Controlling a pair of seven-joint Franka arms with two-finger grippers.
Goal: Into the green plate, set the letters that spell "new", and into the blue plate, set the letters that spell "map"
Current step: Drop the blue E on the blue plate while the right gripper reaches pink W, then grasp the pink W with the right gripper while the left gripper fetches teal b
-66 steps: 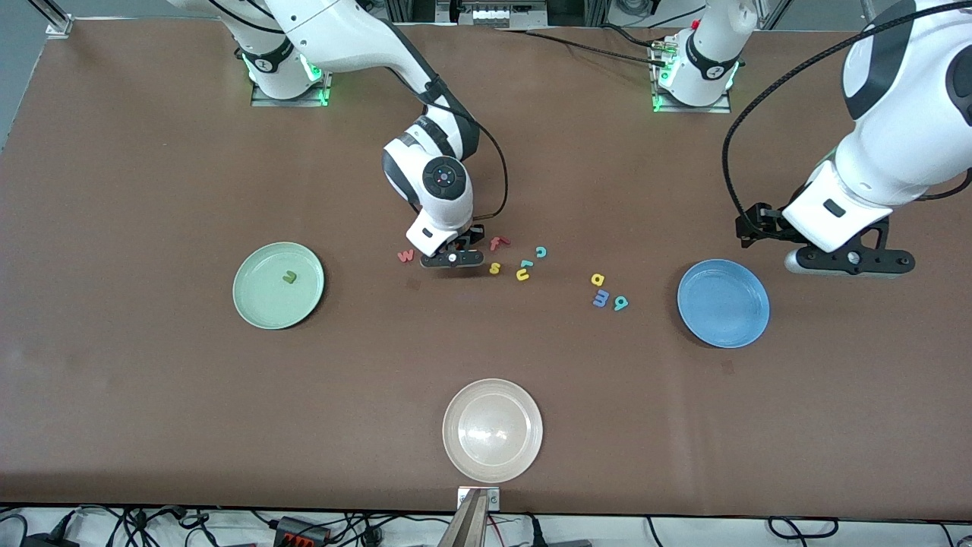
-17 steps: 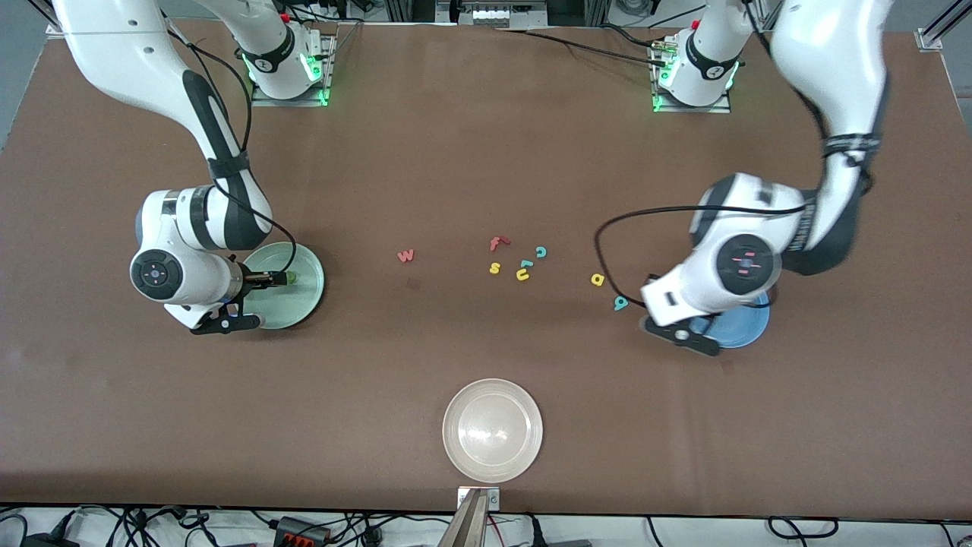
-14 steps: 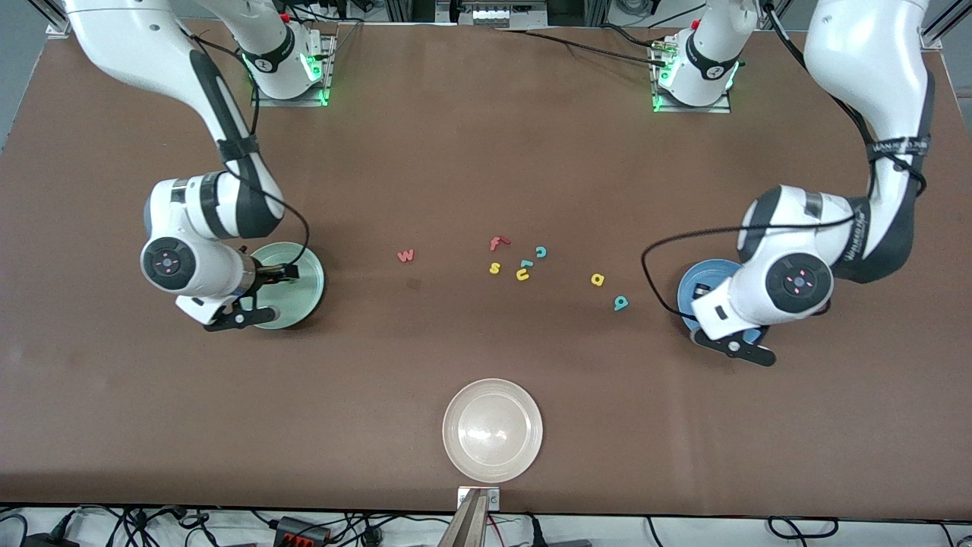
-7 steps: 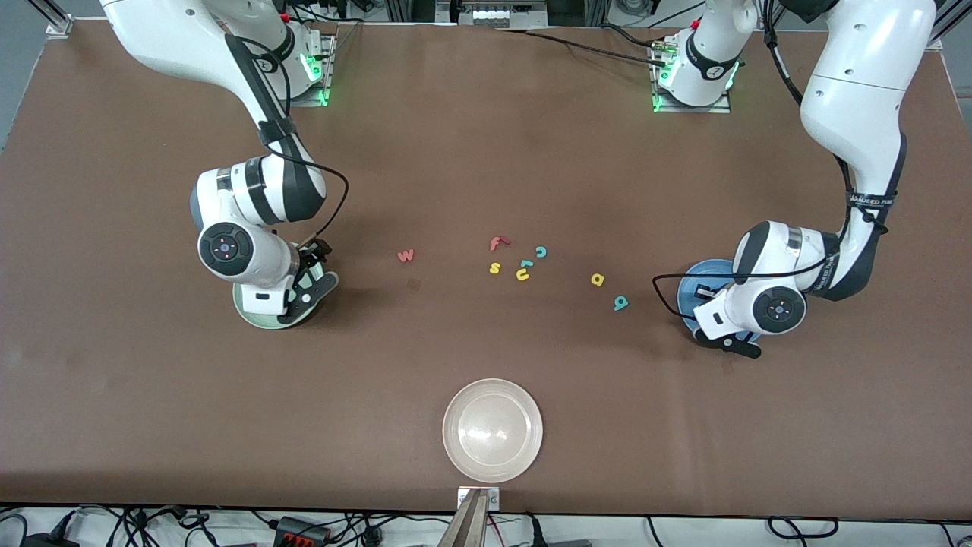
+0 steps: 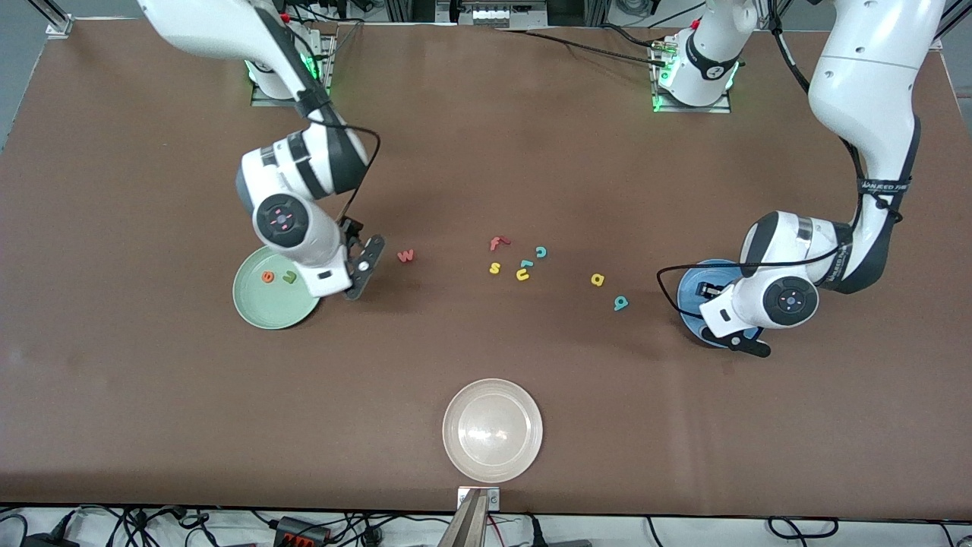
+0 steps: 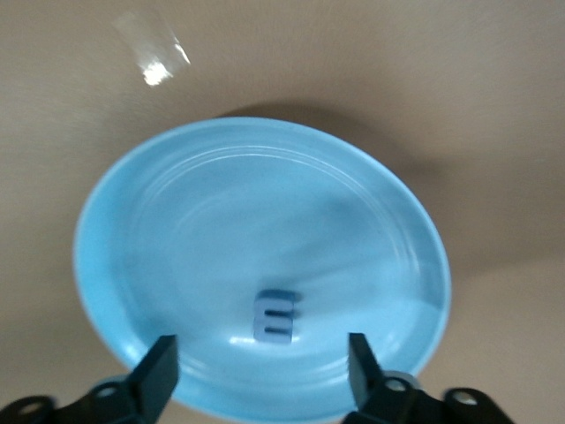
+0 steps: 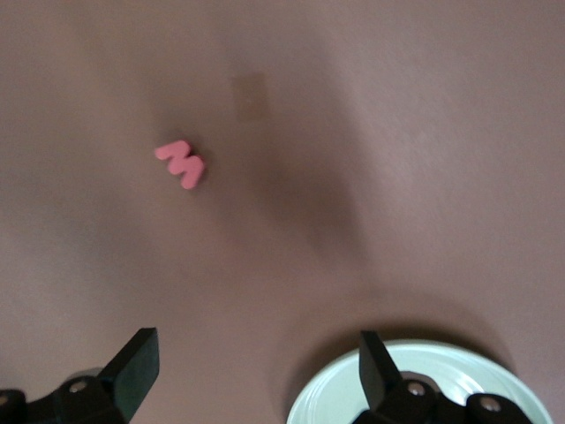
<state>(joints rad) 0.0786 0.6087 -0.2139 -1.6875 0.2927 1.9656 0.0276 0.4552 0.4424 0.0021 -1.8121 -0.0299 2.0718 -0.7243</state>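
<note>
The green plate (image 5: 262,310) holds the dark green "n" (image 5: 289,278) and the orange "e" (image 5: 267,277). My right gripper (image 7: 256,346) hangs open and empty over the table between that plate's rim (image 7: 441,389) and the red-pink "w" (image 5: 406,256) (image 7: 181,164). My left gripper (image 6: 261,350) stands open low over the blue plate (image 6: 265,199) (image 5: 687,292), and the blue-purple "m" (image 6: 275,318) lies loose in the plate between its fingers. The yellow "a" (image 5: 598,279) and teal "p" (image 5: 620,304) lie on the table near the blue plate.
Mid-table lie a red "f" (image 5: 497,243), a yellow "s" (image 5: 494,267), a yellow "u" (image 5: 522,275) and a teal "c" (image 5: 541,251). A cream-white plate (image 5: 492,456) sits near the front camera's edge of the table.
My right gripper left the green plate and swung toward the "w"; the orange "e" now lies in the plate. My left gripper opened over the blue plate, and the "m" lies there.
</note>
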